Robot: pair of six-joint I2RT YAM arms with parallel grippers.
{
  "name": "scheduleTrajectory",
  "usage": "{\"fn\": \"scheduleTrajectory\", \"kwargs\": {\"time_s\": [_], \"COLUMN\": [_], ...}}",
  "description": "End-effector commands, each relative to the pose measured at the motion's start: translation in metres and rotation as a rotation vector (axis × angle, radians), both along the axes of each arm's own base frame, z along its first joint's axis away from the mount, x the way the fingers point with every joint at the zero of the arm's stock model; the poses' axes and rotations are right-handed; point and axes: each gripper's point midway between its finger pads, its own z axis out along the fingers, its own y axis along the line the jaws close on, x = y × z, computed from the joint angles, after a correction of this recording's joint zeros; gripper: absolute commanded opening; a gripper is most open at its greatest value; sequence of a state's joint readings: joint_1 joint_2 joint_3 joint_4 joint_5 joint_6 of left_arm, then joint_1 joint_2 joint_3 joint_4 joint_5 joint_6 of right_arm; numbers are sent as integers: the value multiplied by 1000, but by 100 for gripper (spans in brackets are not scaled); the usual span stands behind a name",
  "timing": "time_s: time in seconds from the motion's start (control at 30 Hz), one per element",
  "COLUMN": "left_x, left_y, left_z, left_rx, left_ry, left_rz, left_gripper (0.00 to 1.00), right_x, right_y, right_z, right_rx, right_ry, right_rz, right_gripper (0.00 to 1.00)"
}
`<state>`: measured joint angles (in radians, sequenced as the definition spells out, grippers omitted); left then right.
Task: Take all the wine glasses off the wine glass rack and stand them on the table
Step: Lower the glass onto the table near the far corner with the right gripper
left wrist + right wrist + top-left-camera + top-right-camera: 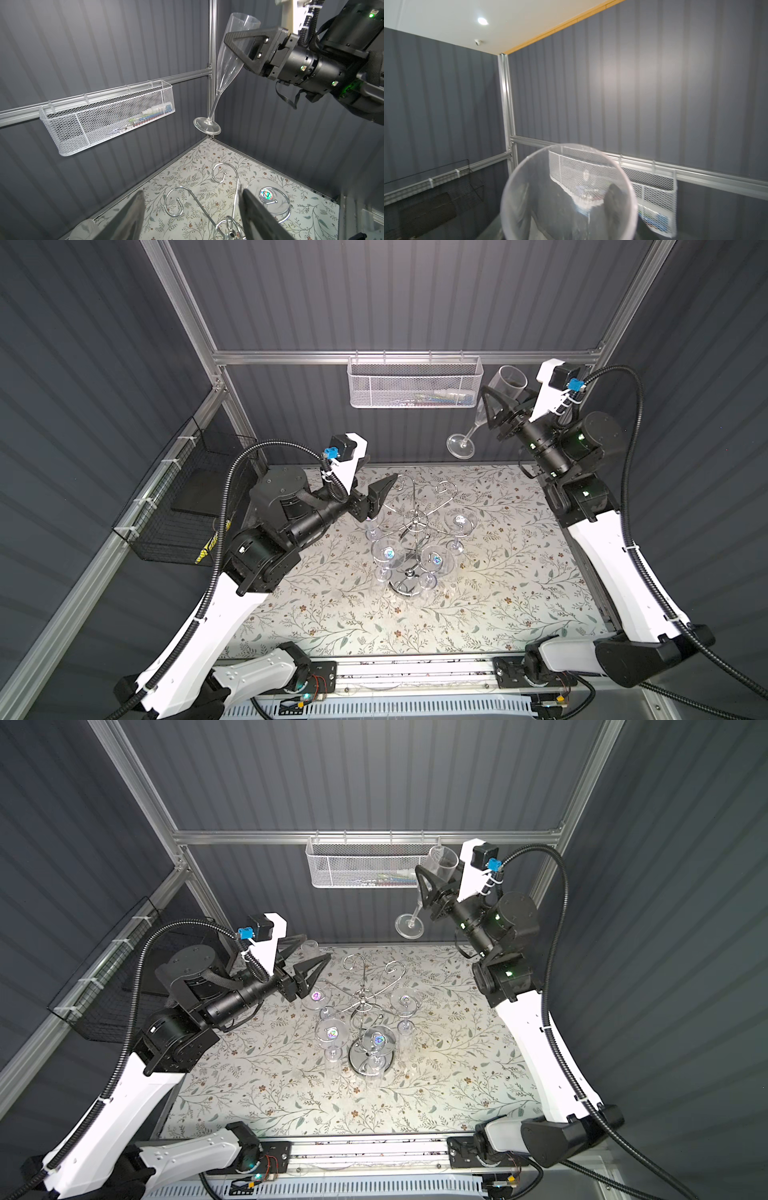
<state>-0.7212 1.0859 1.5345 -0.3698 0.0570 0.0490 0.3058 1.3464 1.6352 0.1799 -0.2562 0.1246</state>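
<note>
Grey ribbed panels close in a table covered by a leafy floral cloth [498, 605]. Up near the back right corner the right arm is raised high and folded back. Its right gripper [500, 398] is clamped across the bowl of a tall, flute-shaped wine glass [223, 68]. The glass hangs in the air rim-up and tilted, its foot well above the cloth and well clear of the wine glass rack [413, 526].

The left arm reaches in lower from its side. The left gripper [191, 214] sits beside the rack's upper curls, fingers spread wide and gripping nothing. Four more glasses [332, 1032] hang foot-up on the rack.

On the back rail a white mesh basket [374, 396] holds a few small coloured items I can't make out. A black wire basket [166, 547] on the left wall holds a flat black slab.
</note>
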Motion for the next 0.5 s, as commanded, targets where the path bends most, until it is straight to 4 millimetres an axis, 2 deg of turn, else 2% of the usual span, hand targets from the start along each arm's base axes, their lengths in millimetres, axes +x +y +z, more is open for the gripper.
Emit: {"fn": "scheduleTrajectory", "kwargs": {"time_s": [0.0,0.17,0.43,0.47], "left_x": [-4,-3,-8,-7], "left_y": [8,15,18,17], "left_z": [-4,-11,-25,-33], "left_rx": [-23,-34,-64,-55], "left_ry": [35,58,121,134], "left_rz": [23,60,55,58], "left_gripper": [73,73,72,72], "right_x": [11,30,61,65], "right_y": [-21,-44,-74,-76], "right_z": [-10,-58,-150,-161], "right_rx": [-42,-34,-25,-26], "right_ry": [-35,19,106,115], "right_rz": [-115,-193,-314,-326], "right_gripper": [47,47,46,46]}}
